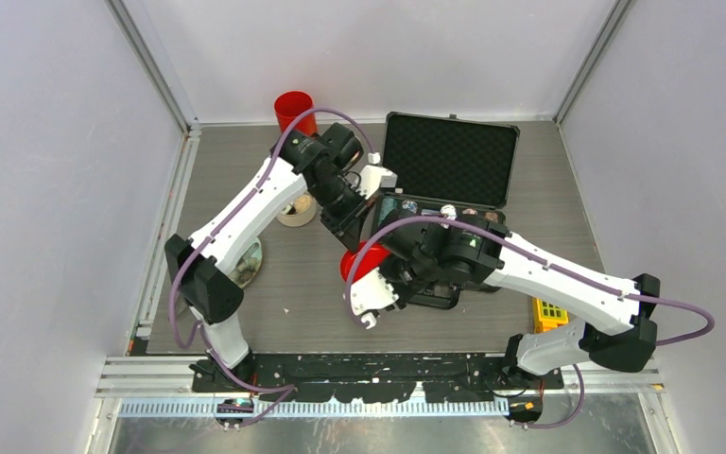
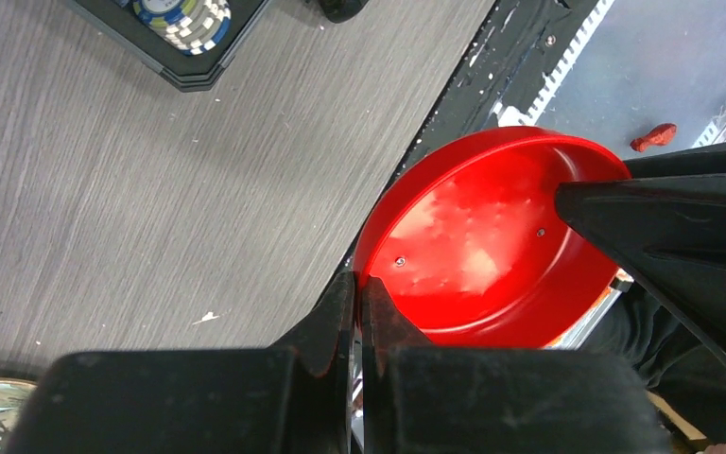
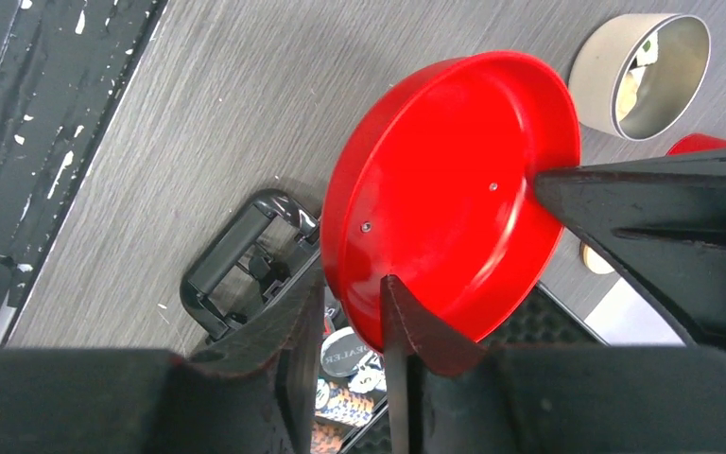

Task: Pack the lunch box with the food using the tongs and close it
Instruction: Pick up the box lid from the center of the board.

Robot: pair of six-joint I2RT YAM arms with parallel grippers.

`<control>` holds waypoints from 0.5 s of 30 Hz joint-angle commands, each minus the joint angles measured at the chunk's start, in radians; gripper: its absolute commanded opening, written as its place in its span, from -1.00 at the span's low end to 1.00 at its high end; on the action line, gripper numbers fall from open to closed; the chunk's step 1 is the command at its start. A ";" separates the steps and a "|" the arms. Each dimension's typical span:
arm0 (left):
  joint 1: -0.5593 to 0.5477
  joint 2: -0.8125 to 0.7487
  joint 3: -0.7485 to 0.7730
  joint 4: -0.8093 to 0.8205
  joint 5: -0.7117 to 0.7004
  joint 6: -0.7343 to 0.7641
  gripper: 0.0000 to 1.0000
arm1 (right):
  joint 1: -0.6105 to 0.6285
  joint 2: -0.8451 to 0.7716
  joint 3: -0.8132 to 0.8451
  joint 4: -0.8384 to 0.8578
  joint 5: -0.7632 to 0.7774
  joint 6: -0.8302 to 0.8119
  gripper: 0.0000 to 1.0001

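Clamping red plate (image 2: 473, 246) in left pincer (image 2: 359, 295), right pincer (image 3: 352, 286) grip unclear, black case (image 1: 449, 156) nearby

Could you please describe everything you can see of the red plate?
The red plate is a round, shallow, glossy dish, plastic by its look, with a low raised rim and nothing in it. It appears held tilted above the grey table. The left gripper pinches its rim; the right gripper straddles the rim on the opposite side, grip uncertain.
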 commanded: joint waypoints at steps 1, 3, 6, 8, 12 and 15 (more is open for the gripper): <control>-0.005 -0.032 0.030 -0.037 0.072 0.031 -1.00 | 0.011 -0.022 0.006 -0.043 -0.010 -0.034 -0.43; -0.006 -0.024 0.046 -0.052 0.092 0.042 -1.00 | 0.011 -0.025 0.010 -0.047 -0.010 -0.035 -0.60; -0.005 -0.010 0.075 -0.080 0.098 0.067 -0.79 | 0.012 -0.031 0.028 -0.046 -0.020 -0.012 -0.87; -0.001 -0.010 0.094 -0.084 0.084 0.073 -0.26 | 0.012 -0.035 0.041 -0.045 -0.029 0.018 -0.99; 0.071 -0.025 0.154 -0.063 0.111 0.044 0.64 | 0.011 -0.058 0.041 -0.024 -0.044 0.103 -0.99; 0.177 -0.045 0.214 -0.027 0.159 0.032 0.99 | -0.008 -0.076 0.044 0.012 -0.075 0.193 -0.99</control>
